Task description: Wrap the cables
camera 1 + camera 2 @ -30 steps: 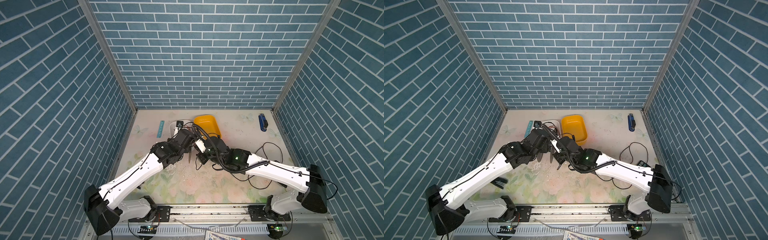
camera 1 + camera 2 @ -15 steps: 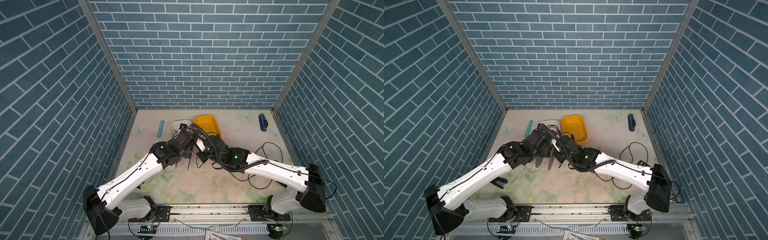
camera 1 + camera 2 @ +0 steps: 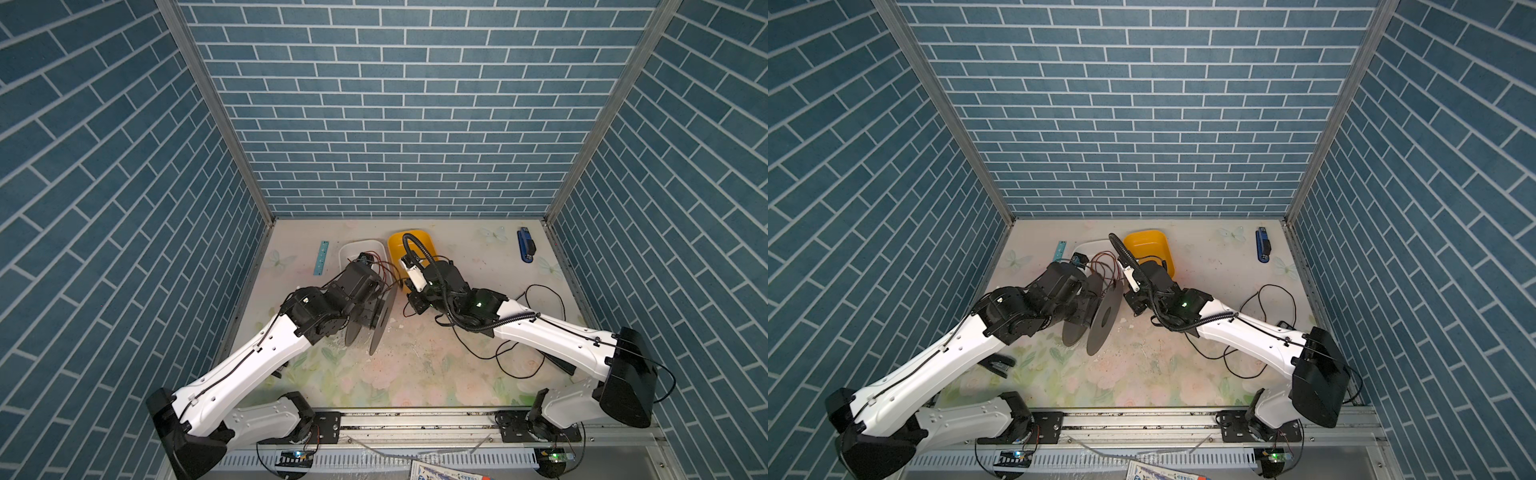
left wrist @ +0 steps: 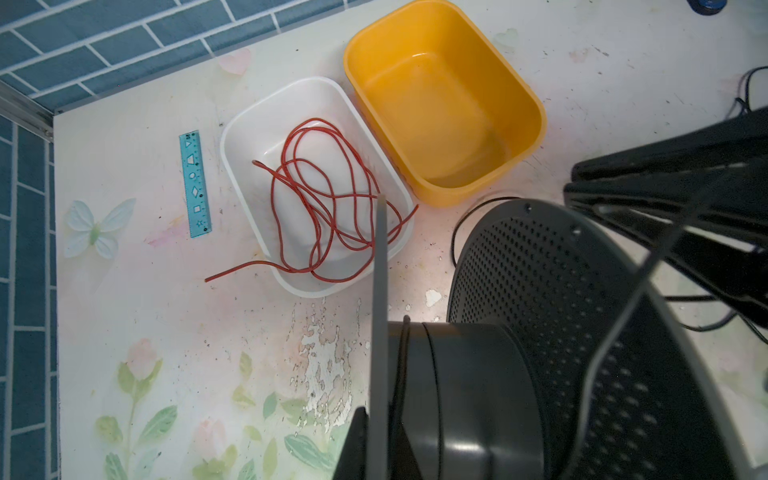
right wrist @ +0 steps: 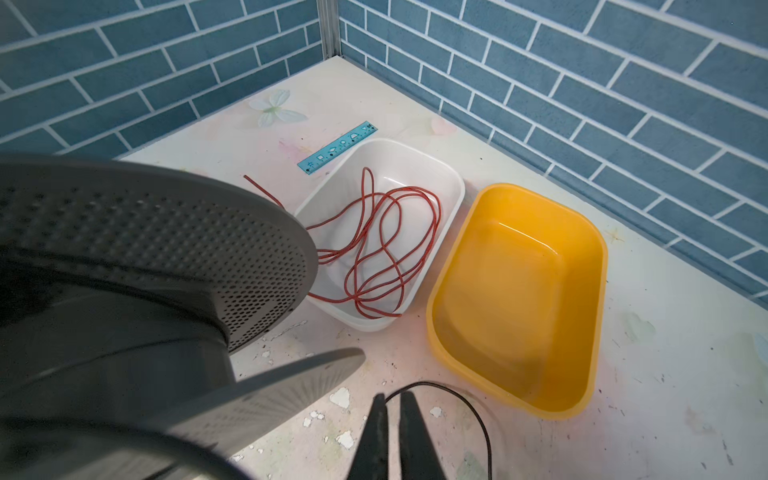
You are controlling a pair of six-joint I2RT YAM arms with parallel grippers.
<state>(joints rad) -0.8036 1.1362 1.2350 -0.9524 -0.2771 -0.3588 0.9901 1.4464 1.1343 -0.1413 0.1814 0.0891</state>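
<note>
We see the left arm (image 3: pixel 253 357) stretched toward the white tub (image 3: pixel 1148 247), the left jaws clamped on one flange of a grey spool (image 3: pixel 1100 332) that stands on edge short of the tub. The right arm (image 3: pixel 552 340) meets it there, the right jaws pinched shut on the black cable (image 5: pixel 432 384) just in front of the tub. In both top views the spool hides the left jaws. From the pinch the cable trails over the surface away from the tub in loose loops, partly hidden under the right arm.

Cable (image 5: pixel 432 383) right of spool (image 3: pixel 1100 332), wire (image 4: pixel 316 220) in tub (image 4: pixel 241 178) behind
</note>
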